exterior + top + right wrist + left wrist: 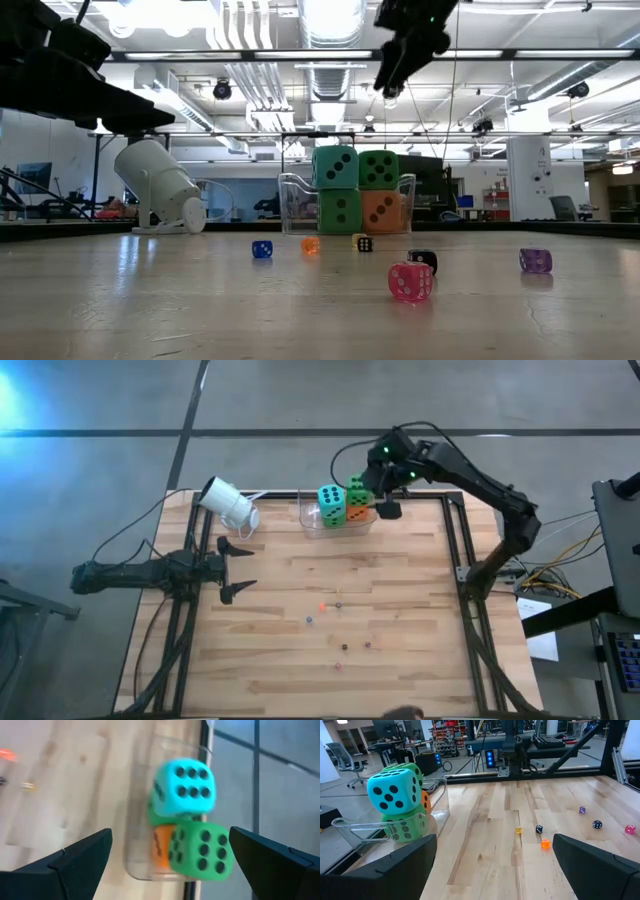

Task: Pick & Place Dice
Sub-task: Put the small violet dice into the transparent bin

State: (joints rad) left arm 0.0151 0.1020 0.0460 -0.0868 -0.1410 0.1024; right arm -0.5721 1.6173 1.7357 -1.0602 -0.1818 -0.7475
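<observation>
Four big dice stacked in the clear tray at the tabletop's far edge; seven tiny dice loose mid-tabletop; right tool above the tray and left tool both open, empty.

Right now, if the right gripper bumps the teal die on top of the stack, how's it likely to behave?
The teal die sits stacked on a green die inside the clear container, well above its rim, so a sideways nudge could probably tip it out. It looks soft and light, likely squashing rather than slipping. The open right gripper hovers above it.
</observation>
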